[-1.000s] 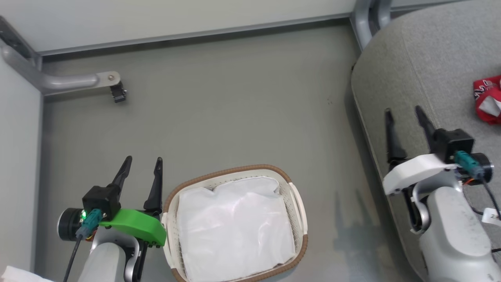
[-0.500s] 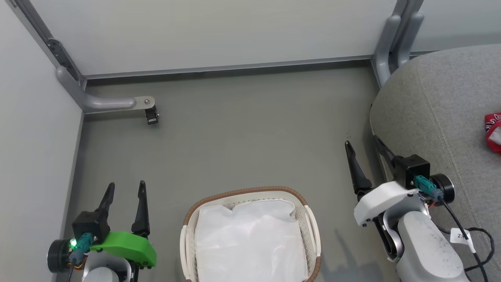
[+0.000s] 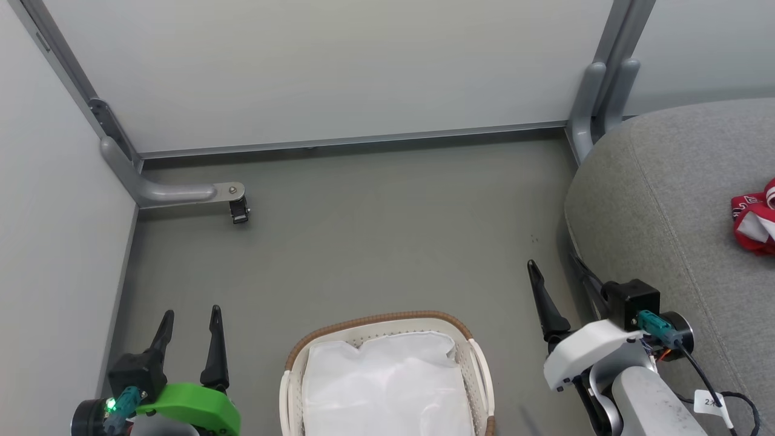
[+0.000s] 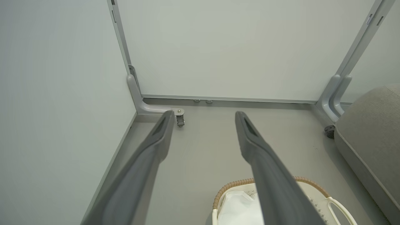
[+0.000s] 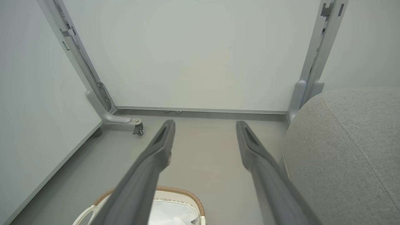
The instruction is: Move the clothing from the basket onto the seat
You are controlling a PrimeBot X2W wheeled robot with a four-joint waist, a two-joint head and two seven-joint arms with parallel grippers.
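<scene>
Basket (image 3: 375,319) looks emptied out to me. All I can see inside that brown woven rim is the plain white liner (image 3: 387,387), lying loose with a few soft folds and no red in the part that's in frame. Its near end is cut off at the bottom of the head view, so can't vouch for that bit. The clothing (image 3: 752,217) is a crumpled red bundle with white trim on top of the grey seat (image 3: 660,200), well apart from the basket. It's half cut off at the right edge, so no idea if that's one garment or both. Left gripper (image 3: 191,311) is spread wide with nothing between its fingers, over the floor just left of the basket. Right gripper (image 3: 552,262) is splayed and empty too, between basket and seat, outer finger right by the seat's side. My read: this is the wrap-up or check step. To do it well, keep the right fingers from snagging the upholstery and look over the whole liner before calling it done. If another grab is needed, pinch red fabric only, never the liner.
</scene>
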